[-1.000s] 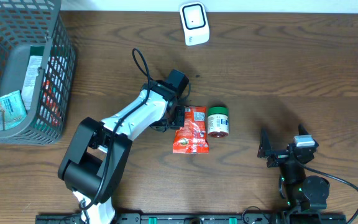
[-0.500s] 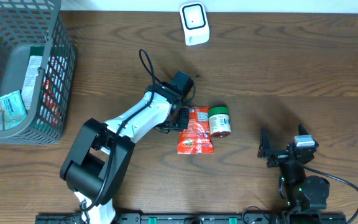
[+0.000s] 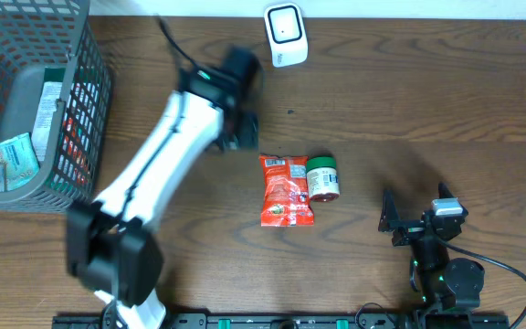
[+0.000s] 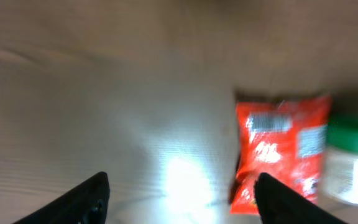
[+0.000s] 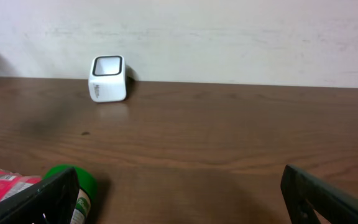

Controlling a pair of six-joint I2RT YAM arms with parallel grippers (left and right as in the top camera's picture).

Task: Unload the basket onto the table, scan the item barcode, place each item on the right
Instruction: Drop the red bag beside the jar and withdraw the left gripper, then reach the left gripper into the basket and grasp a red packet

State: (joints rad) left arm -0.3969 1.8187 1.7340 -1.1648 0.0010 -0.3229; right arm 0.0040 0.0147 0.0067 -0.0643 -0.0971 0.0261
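Note:
The red snack packet (image 3: 286, 189) lies flat on the table, touching a green-lidded jar (image 3: 322, 177) on its right. My left gripper (image 3: 237, 132) is blurred and hovers up and left of the packet, apart from it. In the left wrist view the gripper (image 4: 182, 202) is open over bare wood. The packet (image 4: 281, 149) and jar (image 4: 353, 165) lie to its right. The white barcode scanner (image 3: 285, 35) stands at the table's far edge. My right gripper (image 3: 415, 212) rests open at the front right, and its wrist view shows the scanner (image 5: 109, 78) far off.
A grey wire basket (image 3: 80, 110) holding several packets stands at the far left. The left arm stretches diagonally from the front edge toward the scanner. In the right wrist view the jar's green lid (image 5: 79, 183) sits beside that gripper's left finger.
My left gripper let go of the red packet, opened, and swung up and left. The packet and jar stay where they were pushed. The right arm has not moved.

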